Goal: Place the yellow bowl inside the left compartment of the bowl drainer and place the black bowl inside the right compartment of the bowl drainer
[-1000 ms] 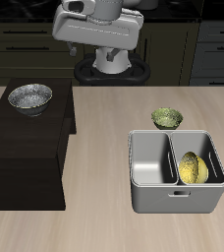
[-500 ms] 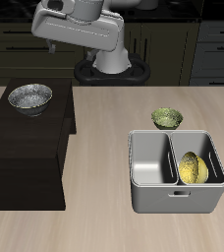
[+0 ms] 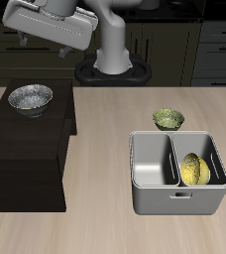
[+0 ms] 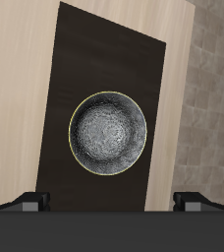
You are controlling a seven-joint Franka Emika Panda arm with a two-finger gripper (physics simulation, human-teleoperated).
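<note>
The black bowl (image 3: 31,98), silvery-grey speckled inside with a thin yellowish rim, sits upright on top of a dark low cabinet (image 3: 26,149). My gripper (image 3: 46,45) hangs high above it, open and empty. In the wrist view the black bowl (image 4: 107,133) lies well below and between my spread fingertips (image 4: 28,202), with my gripper (image 4: 112,202) not touching it. The yellow bowl (image 3: 192,170) leans on its edge inside the bowl drainer (image 3: 179,206), in the well farther from the cabinet. The drainer's other well holds nothing.
A small olive-green bowl (image 3: 169,119) stands on the table just behind the drainer. The dark cabinet (image 4: 75,59) rises above the table top and fills the side opposite the drainer. Kitchen cabinets line the back wall.
The arm has swung sideways from above the table's middle to above the cabinet, bringing the gripper over the black bowl. The bowls and the drainer have not moved.
</note>
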